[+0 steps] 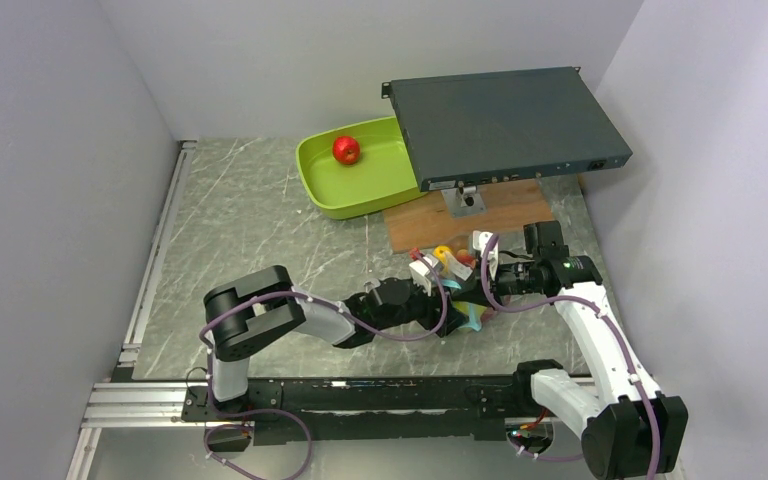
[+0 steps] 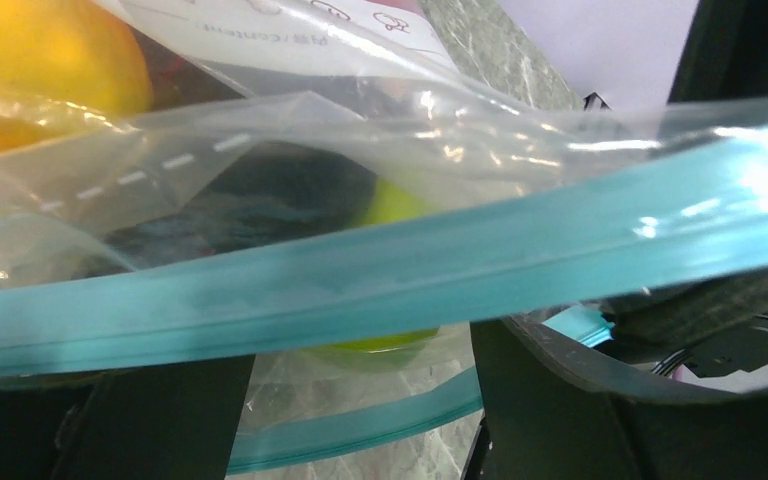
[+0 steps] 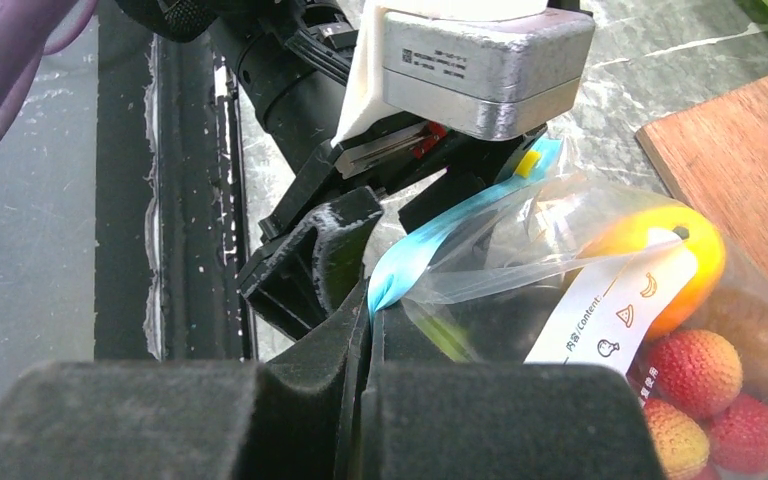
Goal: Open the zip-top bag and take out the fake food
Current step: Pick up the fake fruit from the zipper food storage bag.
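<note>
The right end effector pinches the zip-top bag by its blue strip, anchoring it. The left end effector stands wide, seemingly straddling the mouth.

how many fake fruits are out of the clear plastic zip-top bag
1: the glossy red apple sits in the lime-green tray; others inside the clear zip-top bag may be hidden.

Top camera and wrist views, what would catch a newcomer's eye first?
The clear zip-top bag of bright fake food sits between the two claws at the near right of the table; the shut right claw pinches its blue strip while the left claw gapes open. Next, a red apple lies alone in the lime-green tray at the back, beside a dark flat box.
</note>
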Action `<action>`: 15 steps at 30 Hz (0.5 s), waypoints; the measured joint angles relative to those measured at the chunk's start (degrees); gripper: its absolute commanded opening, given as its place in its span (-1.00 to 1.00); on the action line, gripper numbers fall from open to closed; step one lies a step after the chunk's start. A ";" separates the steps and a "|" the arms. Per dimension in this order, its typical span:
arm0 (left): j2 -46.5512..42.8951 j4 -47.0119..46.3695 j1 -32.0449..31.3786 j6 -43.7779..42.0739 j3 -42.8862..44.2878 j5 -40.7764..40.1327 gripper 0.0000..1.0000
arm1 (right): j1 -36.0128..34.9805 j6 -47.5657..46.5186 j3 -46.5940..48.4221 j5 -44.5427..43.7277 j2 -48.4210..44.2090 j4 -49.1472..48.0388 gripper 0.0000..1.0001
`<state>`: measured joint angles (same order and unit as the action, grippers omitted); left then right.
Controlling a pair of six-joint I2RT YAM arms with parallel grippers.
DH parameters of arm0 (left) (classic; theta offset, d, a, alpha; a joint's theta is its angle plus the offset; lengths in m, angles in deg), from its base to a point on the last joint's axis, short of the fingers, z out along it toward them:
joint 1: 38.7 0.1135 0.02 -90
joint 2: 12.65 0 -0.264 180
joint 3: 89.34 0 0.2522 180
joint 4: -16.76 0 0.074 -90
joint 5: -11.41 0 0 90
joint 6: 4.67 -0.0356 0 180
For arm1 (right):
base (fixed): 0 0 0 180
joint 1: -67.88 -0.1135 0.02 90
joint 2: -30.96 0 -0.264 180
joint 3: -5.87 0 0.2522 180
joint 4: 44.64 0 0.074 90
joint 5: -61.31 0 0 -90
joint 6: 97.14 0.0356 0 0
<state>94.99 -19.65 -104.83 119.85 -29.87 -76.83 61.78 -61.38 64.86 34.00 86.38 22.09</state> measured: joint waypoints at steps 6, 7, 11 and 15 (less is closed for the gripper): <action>0.66 -3.78 0.00 -1.51 -1.14 1.90 0.62 | 0.00 -0.74 0.17 0.50 -0.02 1.05 -1.00; 0.68 -4.68 0.00 -1.75 -1.66 2.12 0.56 | 0.00 -1.09 0.26 0.57 -0.02 1.49 -1.00; 0.68 -7.34 0.13 -1.92 -3.30 2.71 0.37 | 0.02 -3.23 1.14 0.87 -0.02 3.65 -1.00; 0.68 -8.07 0.72 -1.66 -4.00 3.26 0.30 | 0.22 -6.43 2.51 0.98 -0.04 6.93 -1.00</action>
<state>95.66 -27.72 -104.10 118.19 -33.87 -73.57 61.99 -67.80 67.37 34.99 86.33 29.02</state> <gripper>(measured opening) 0.666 0.010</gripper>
